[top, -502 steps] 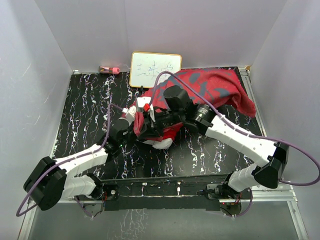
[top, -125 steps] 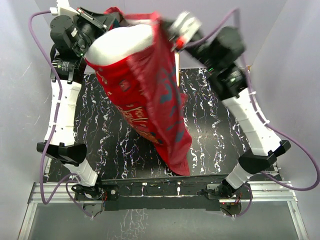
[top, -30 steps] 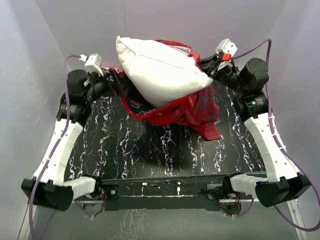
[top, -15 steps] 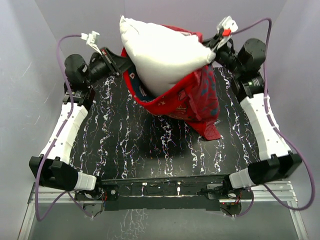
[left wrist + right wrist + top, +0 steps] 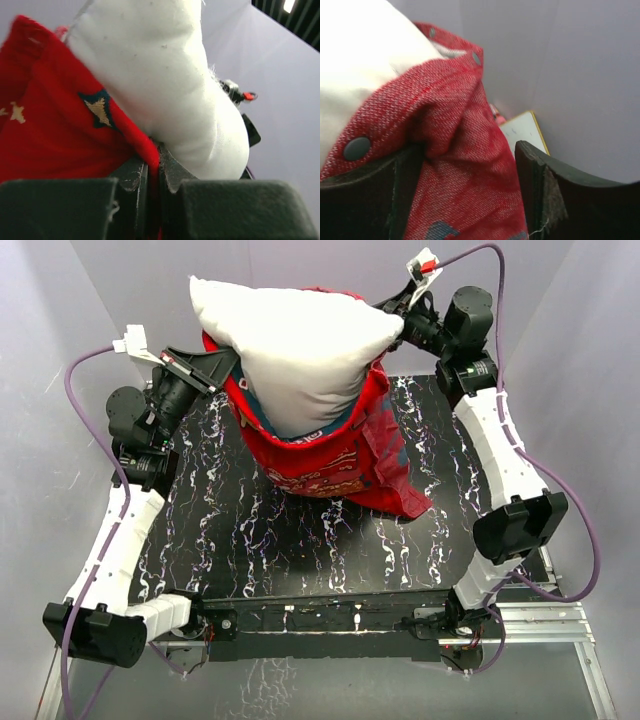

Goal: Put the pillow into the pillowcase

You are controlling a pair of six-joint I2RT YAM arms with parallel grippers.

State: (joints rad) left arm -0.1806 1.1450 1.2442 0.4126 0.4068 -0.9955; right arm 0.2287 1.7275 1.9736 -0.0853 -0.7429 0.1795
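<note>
protruding from pillowcase (image 5: 330, 455), pillow (image 5: 295, 350) half inside

This looks like a robotics lab test cell: plain pale panel walls (image 5: 90, 300) box in a black, white-veined marble-pattern table (image 5: 250, 540). Two white-and-black robot arms, left (image 5: 125, 530) and right (image 5: 500, 440), stand on a metal rail (image 5: 560, 615) at its near edge, trailing purple cables (image 5: 85, 370). Overhead is a dark slatted ceiling with a strip light (image 5: 289, 6).

- Black table (image 5: 250, 540) with white marble-like veins
- Plain pale walls (image 5: 60, 300) on three sides
- Small whiteboard (image 5: 525, 131) by the back wall, a pink thing (image 5: 496, 118) just beside it
</note>
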